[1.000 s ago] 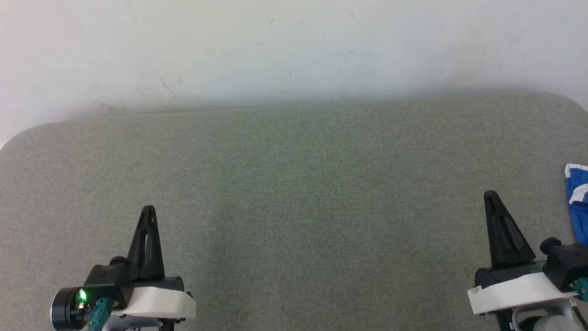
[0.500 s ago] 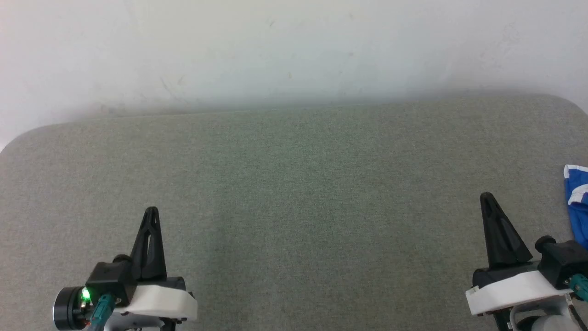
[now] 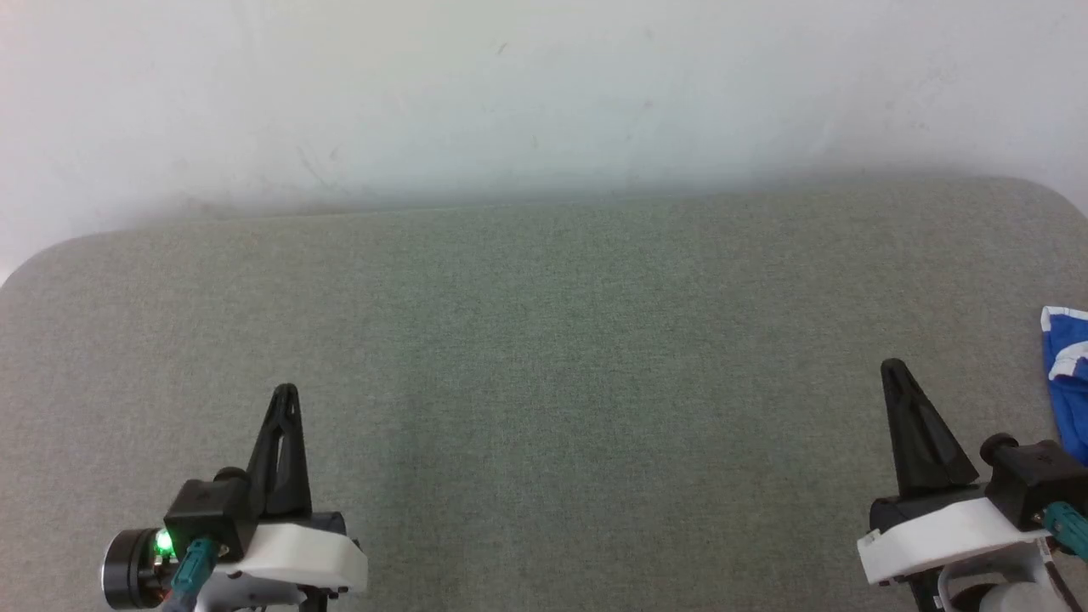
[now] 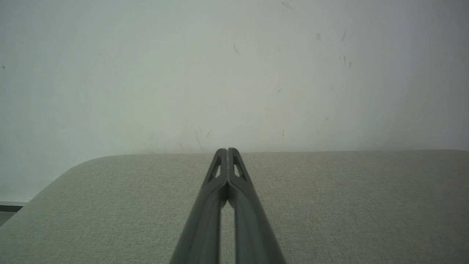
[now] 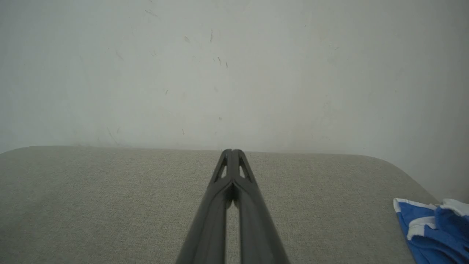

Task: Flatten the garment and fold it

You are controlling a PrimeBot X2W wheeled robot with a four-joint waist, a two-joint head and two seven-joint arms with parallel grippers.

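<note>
My left gripper (image 3: 285,398) sits at 7 o'clock in the head view, its two dark tapered fingers pressed together tip to tip and holding nothing; from there the table (image 3: 544,357) runs across to the right, a flat grey-green top with a fine felt-like weave and rounded far corners; at 12 o'clock it meets a pale, lightly scuffed wall (image 3: 544,85); my right gripper (image 3: 894,374) sits at 5 o'clock, likewise closed to a point and empty; the shorts (image 3: 1064,374) lie on the table at 2 o'clock from that gripper's tip, near it but not touching, and the frame's right edge cuts them off; in the right wrist view they bunch at 4 o'clock, blue cloth with white bands, rumpled and overlapping itself; the strip I can see runs roughly 12 to 6, but with most of it out of frame I cannot tell the true long axis; the right arm is plainly the nearer, the left well apart across the table; I judge the cloth thin, limp and rather slick, so I should open the right fingers and pinch an edge.
</note>
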